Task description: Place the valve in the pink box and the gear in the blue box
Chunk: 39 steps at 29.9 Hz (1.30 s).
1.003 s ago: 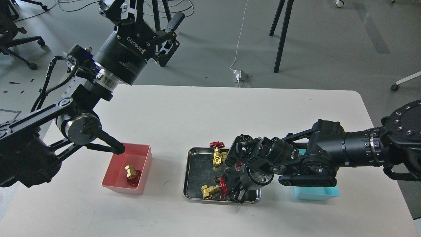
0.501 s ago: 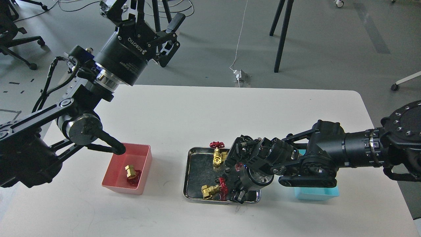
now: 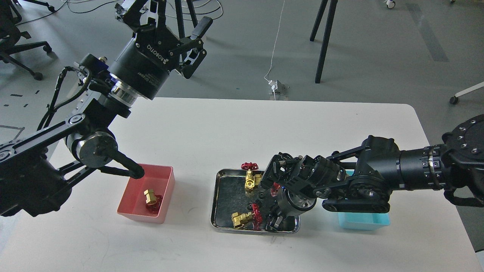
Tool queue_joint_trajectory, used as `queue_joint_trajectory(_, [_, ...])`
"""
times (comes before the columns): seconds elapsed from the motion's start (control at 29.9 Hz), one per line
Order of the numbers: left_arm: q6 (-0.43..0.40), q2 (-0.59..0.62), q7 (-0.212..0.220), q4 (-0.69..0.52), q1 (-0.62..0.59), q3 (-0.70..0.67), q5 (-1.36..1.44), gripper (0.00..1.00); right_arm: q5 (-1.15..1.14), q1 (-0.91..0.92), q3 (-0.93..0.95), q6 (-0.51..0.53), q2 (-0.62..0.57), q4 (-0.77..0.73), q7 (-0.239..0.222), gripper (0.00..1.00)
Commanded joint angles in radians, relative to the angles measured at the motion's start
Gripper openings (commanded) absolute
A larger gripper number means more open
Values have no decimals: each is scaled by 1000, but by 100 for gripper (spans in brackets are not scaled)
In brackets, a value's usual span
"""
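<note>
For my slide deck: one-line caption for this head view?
Right end effector reaches into steel tray; one valve already in pink box.

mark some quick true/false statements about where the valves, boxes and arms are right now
1. A valve lies inside the pink box. True.
2. The steel tray holds no valves. False: two lie in it.
3. The left pincer is raised above the table's far edge, open and empty. True.
4. The blue box is left of the tray. False: it is on the right, partly hidden under the right arm.
</note>
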Motion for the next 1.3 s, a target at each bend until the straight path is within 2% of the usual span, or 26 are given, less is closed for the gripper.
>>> queue_joint_trajectory(0.0, [0, 0, 0, 1, 2, -1, 1, 84, 8, 25, 30, 3, -38, 17, 0, 20])
queue_joint_trajectory(0.1, [0, -14, 0, 1, 2, -1, 1, 84, 32, 56, 46, 5, -84, 45, 0, 19])
queue_joint_trajectory(0.23, [0, -20, 0, 3, 0, -2, 1, 84, 98, 124, 76, 8, -208, 123, 0, 19])
queue_joint_trajectory(0.43, [0, -34, 0, 4, 0, -2, 1, 84, 118, 159, 92, 11, -540, 263, 0, 19])
queue_joint_trajectory(0.57, [0, -69, 0, 16, 0, -2, 1, 84, 112, 138, 87, 11, -716, 315, 0, 19])
queue_joint_trajectory(0.67, [0, -95, 0, 21, 0, -1, 1, 84, 110, 76, 95, 8, -779, 321, 0, 20])
queue_joint_trajectory(0.8, [0, -118, 0, 32, 0, -1, 16, 84, 110, -16, 145, -3, -805, 319, 0, 20])
queue_joint_trajectory(0.84, [0, -121, 0, 32, 0, -1, 21, 84, 110, -40, 168, -3, -805, 319, 0, 23])
queue_joint_trajectory(0.94, [0, -123, 0, 33, 0, -1, 23, 84, 112, -102, 239, -14, -806, 313, 0, 42])
queue_joint_trajectory(0.97, [0, -122, 0, 35, 0, -1, 23, 84, 117, -120, 260, -26, -805, 310, 0, 55])
queue_joint_trajectory(1.04, [0, -122, 0, 41, 0, 1, 23, 84, 121, -146, 289, -51, -805, 309, 0, 93])
queue_joint_trajectory(1.07, [0, -122, 0, 42, 0, 1, 23, 84, 123, -154, 297, -54, -805, 309, 0, 100])
queue_joint_trajectory(1.27, [0, -118, 0, 75, -9, 13, 23, 84, 136, -159, 375, -95, -802, 304, 0, 100])
